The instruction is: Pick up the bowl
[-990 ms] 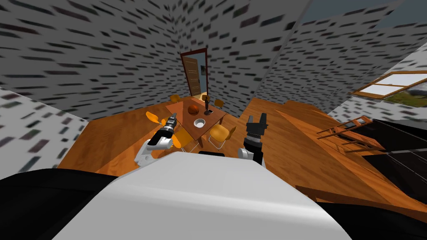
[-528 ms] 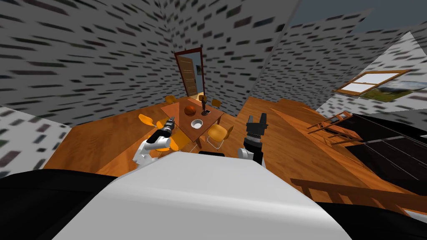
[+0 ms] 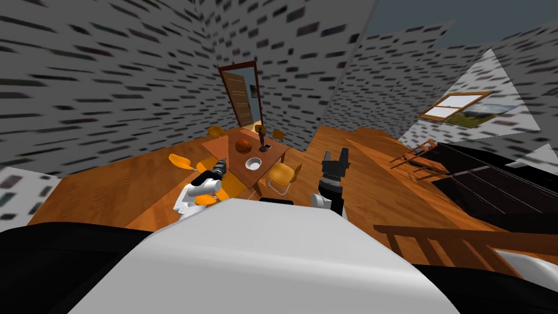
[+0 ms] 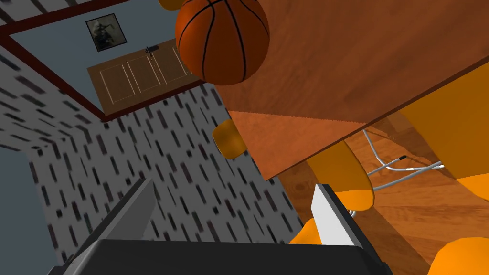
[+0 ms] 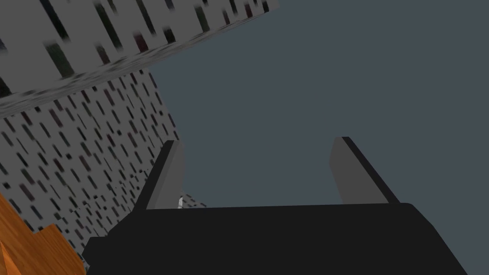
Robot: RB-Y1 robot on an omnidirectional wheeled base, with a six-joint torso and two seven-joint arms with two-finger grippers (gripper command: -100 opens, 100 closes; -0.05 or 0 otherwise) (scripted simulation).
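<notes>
Speckled grey walls (image 3: 109, 82), wooden floor (image 3: 125, 180), brown table (image 3: 220, 146) among orange chairs (image 3: 282, 174), red-framed doorway (image 3: 240, 95), wood-framed window (image 3: 455, 105)

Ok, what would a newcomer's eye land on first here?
The orange basketball on the brown table, with the white bowl on the side nearer me. Then the yellow-orange chairs around the table, and the open left claw close to the table's edge.

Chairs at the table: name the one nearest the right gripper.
The orange chair on the table's right side, by the bowl; the others stand left of or beyond it.
</notes>
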